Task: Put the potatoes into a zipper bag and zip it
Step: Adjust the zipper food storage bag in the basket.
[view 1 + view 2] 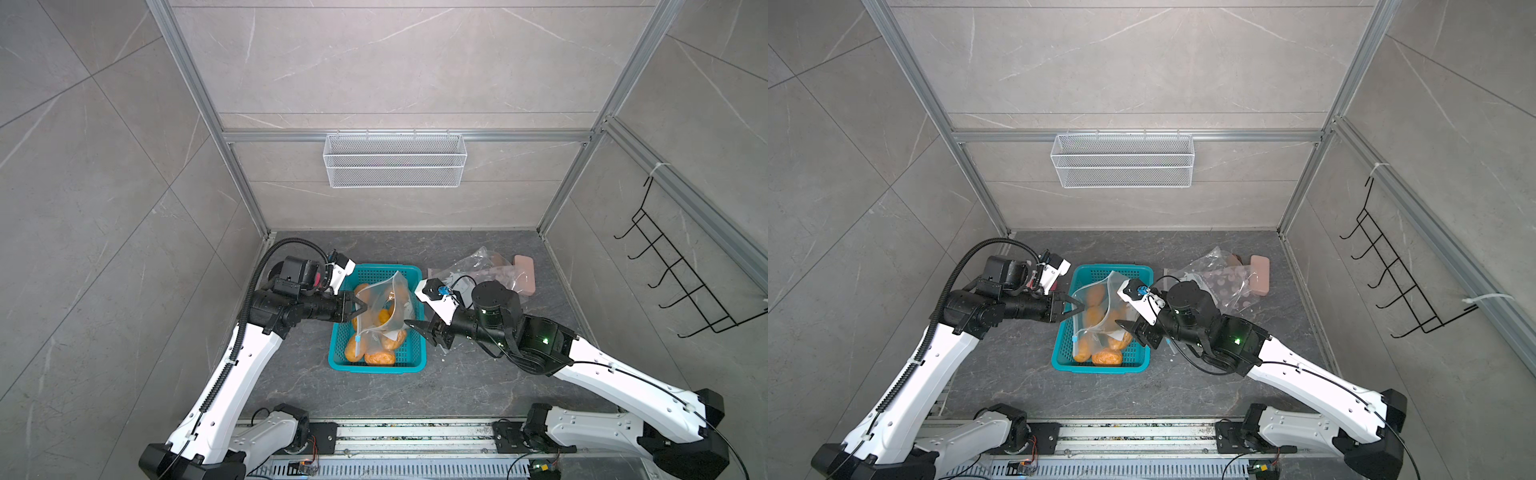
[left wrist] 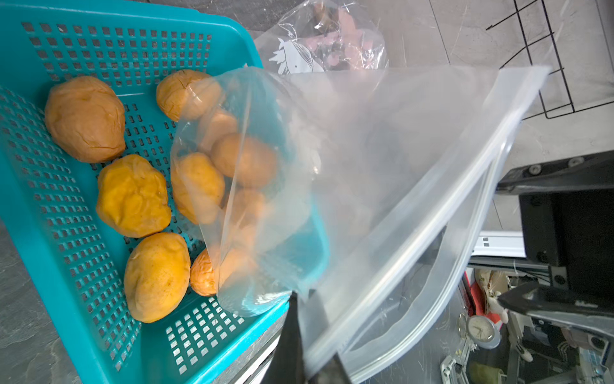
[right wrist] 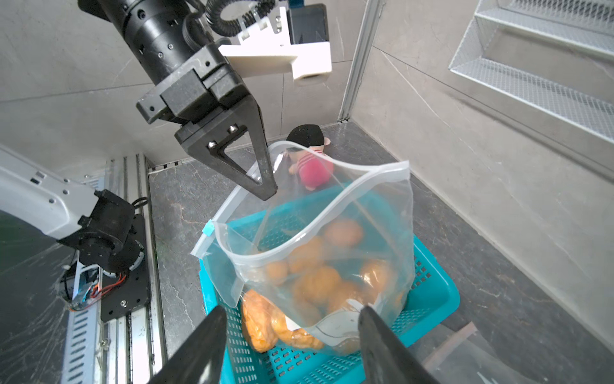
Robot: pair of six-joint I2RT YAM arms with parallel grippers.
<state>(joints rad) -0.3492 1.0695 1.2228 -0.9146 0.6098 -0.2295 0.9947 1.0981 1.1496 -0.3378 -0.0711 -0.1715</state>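
- Your left pincer is clenched on one lip of the zipper bag, holding the mouth up over the teal basket. Your right pincer is released, jaws apart and gripping nothing, just beside the bag's upper part, above the basket's edge.
- The potatoes lie heaped in the basket on the tabletop. Several show through the film, but I cannot tell whether any is inside the bag.
- Expect each potato to be firm, rounded and fairly heavy, with wrinkled, slightly glossy skin. Take it across its narrow middle, not by the tapered ends, where the jaws would likely squeeze it out.
- The bag is thin, limp and slick. It will probably sag and twist as weight goes in, so the one-lip hold bears the load, and a slip there is your main risk.
- With only one lip held, the mouth gapes unevenly. Drop potatoes through the wide part, clear of the zip track.
- For zipping, the blue slider sits at one end of the track. Pinch there while the other end is kept taut.
- The doll near the basket is not yours to bag.
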